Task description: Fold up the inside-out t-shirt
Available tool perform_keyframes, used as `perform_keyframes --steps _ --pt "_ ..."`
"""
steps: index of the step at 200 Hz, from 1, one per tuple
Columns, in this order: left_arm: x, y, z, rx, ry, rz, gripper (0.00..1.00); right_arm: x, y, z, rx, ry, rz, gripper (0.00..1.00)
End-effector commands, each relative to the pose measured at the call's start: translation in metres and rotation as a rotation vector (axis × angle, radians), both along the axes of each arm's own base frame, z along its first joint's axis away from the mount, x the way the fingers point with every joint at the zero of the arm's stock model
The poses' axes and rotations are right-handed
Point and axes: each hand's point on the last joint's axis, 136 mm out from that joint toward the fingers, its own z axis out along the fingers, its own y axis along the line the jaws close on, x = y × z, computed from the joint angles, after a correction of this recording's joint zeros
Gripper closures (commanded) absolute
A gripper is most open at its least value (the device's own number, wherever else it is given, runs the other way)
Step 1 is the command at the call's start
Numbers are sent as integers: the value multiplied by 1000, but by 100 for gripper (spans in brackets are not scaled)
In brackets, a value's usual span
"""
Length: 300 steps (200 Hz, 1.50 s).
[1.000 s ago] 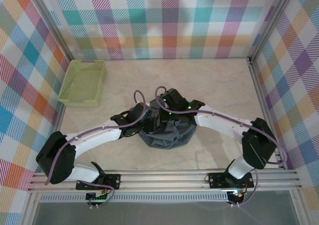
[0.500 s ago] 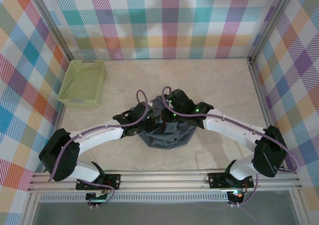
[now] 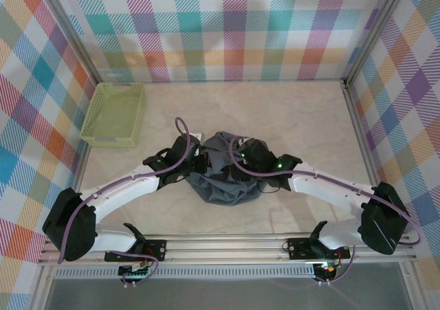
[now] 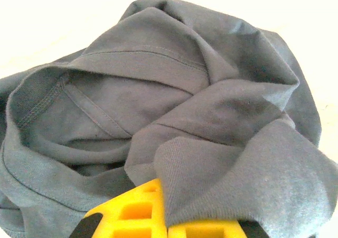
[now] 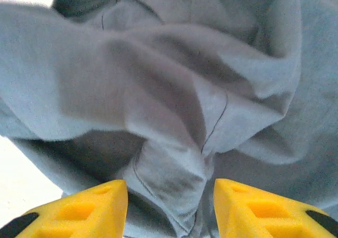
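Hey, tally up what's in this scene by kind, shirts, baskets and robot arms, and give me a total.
Grey t-shirt: 1
Green basket: 1
Robot arms: 2, left arm and right arm
Total: 4

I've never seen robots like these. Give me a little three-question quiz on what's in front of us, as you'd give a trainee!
1. True or false: the t-shirt lies spread flat on the table.
2. Which hand has its fingers apart? A) left B) right
3. Fill in: the lime-green mesh basket stands near the table's far ___ corner.
Key: 1 false, it is bunched in a heap. 2 B: the right hand is open; the left hand is shut on cloth. 3 left.
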Motion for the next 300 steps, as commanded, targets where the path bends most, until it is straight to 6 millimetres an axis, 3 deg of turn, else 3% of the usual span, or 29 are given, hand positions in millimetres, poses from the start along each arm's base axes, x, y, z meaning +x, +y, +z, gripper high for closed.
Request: perform_keyframes --steps 1,48,89,103,119,132,144,180,209,255,278,300 --pt "1 0 4 -40 4 3 100 -2 7 -5 -48 -46 43 52" --pt "0 -1 0 -41 19 2 100 15 24 -19 -164 -73 37 52" --pt "0 -1 -1 -39 21 3 100 30 20 -43 -300 -69 -3 53" --pt "0 1 -1 -35 20 8 100 33 14 -51 -344 -66 -22 60" --pt "0 3 -2 -29 20 15 100 32 10 -54 -360 -66 -25 80" --pt "1 4 -3 -19 23 20 100 29 8 -48 -328 -78 -30 94" --pt "1 6 -6 -10 30 25 100 23 13 -37 -249 -92 0 100" --pt "5 5 -17 24 67 32 100 1 27 9 17 -123 78 100" --pt "6 1 -23 32 95 25 100 -12 23 23 149 -139 83 100" --pt "2 -12 -26 -8 126 -36 99 -33 0 12 324 -116 50 100" --pt "-3 -20 -23 -44 131 -75 100 -41 -28 -10 304 -88 -40 100" --pt "-12 -34 -16 -89 122 -135 100 -50 -58 -36 244 -33 -151 91"
